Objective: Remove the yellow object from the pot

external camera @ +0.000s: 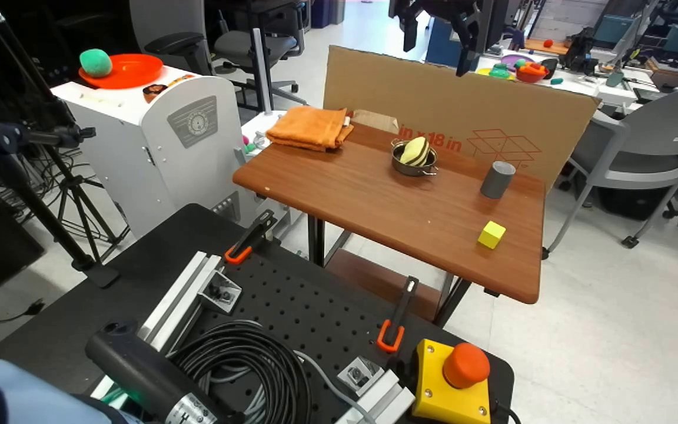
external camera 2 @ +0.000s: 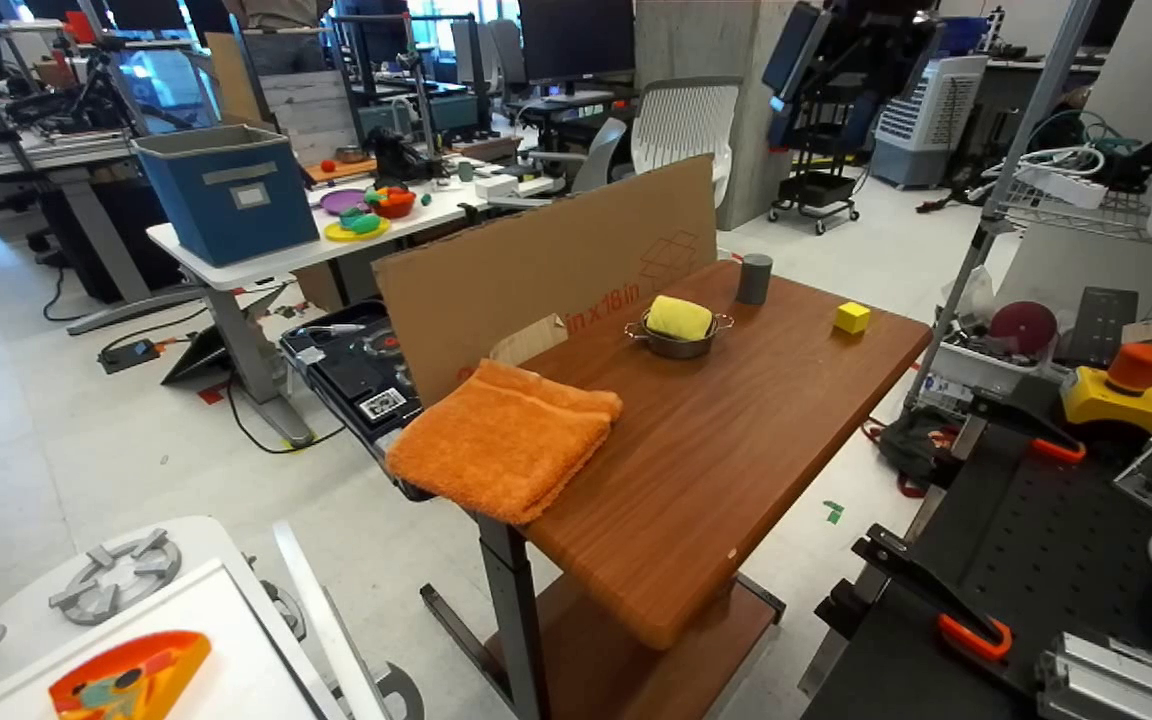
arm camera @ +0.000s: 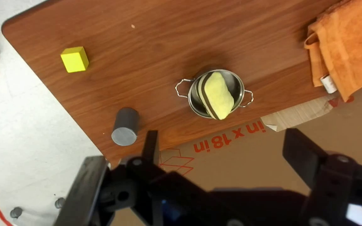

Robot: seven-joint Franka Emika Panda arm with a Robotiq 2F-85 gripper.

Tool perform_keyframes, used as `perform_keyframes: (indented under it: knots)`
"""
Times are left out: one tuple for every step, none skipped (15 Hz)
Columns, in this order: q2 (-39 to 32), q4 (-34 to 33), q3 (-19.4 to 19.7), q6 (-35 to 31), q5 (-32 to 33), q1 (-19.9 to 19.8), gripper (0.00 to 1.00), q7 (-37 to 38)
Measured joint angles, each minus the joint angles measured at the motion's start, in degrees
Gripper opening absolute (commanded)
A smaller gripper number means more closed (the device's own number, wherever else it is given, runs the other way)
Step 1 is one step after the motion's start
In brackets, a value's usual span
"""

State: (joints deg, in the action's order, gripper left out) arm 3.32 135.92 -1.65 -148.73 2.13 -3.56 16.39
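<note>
Parted wide and holding nothing, the hand (arm camera: 221, 138) hangs well above the pot (arm camera: 235, 83). The yellow object (arm camera: 217, 95) (striped dark along one side) sits inside that pot, which stands on the counter (external camera: 368, 194) between an orange cloth (external camera: 309, 126) and a grey cylinder (external camera: 497, 180).

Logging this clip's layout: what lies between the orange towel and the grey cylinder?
The pot, with the yellow object in it; both exterior views and the wrist view show this.

Wrist view: pot (arm camera: 233, 84) upright, round, silvery, handles at 9 and 3 o'clock. Yellow object (arm camera: 217, 95) inside, dark-striped toward 9, long axis roughly 11 to 5; stands above the rim in both exterior views.
</note>
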Motion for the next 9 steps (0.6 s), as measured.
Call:
perform_keyframes:
  knots:
    - [-3.0,-2.1,0.0,-1.3,1.0,0.1,1.0,1.2]
    - [-6.1,-4.4,0.0,-2.2,1.7,0.2,1.0,2.2]
    - [-9.1,-6.9,0.2,-2.4,2.3,0.4,1.0,3.0]
    - [-11.9,-9.1,0.5,-2.4,2.7,0.7,1.0,3.5]
    - [-14.8,-11.5,0.8,-2.4,2.8,1.1,1.0,3.6]
    - [-17.4,-13.5,1.2,-2.4,2.8,1.5,1.0,3.6]
    - [-19.9,-15.5,1.6,-2.4,2.8,1.9,1.0,3.6]
    - [-22.2,-17.2,1.8,-2.4,2.7,2.2,1.0,3.6]
    - [-24.4,-18.9,1.9,-2.4,2.5,2.6,1.0,3.4]
